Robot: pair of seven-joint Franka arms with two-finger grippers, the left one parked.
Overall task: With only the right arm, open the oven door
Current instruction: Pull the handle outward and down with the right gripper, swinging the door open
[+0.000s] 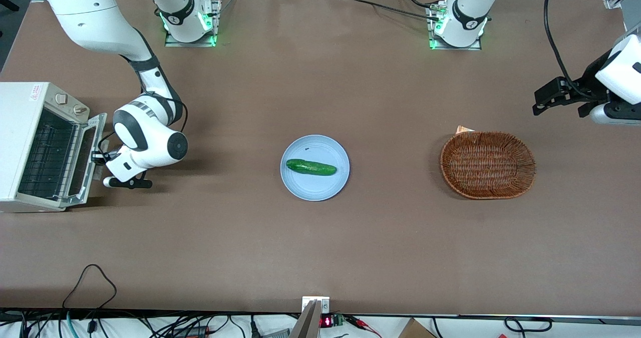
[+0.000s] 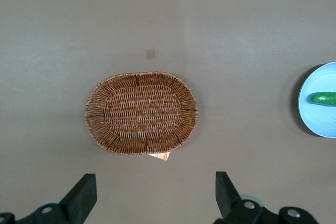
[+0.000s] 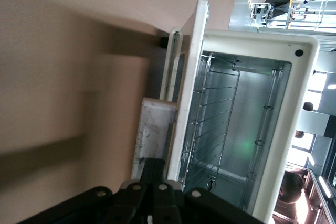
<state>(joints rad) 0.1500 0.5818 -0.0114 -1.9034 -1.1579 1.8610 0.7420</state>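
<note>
The small white toaster oven stands at the working arm's end of the table. Its oven door hangs partly open, tilted outward, so the wire rack shows inside. The right arm reaches down beside the door, and my gripper is at the door's top edge. In the right wrist view the door shows edge-on with its pale bar handle and the rack inside the oven. My gripper has its black fingers pressed together, tips lying against the handle.
A blue plate with a green cucumber sits mid-table. A wicker basket lies toward the parked arm's end and also shows in the left wrist view. Cables run along the table's near edge.
</note>
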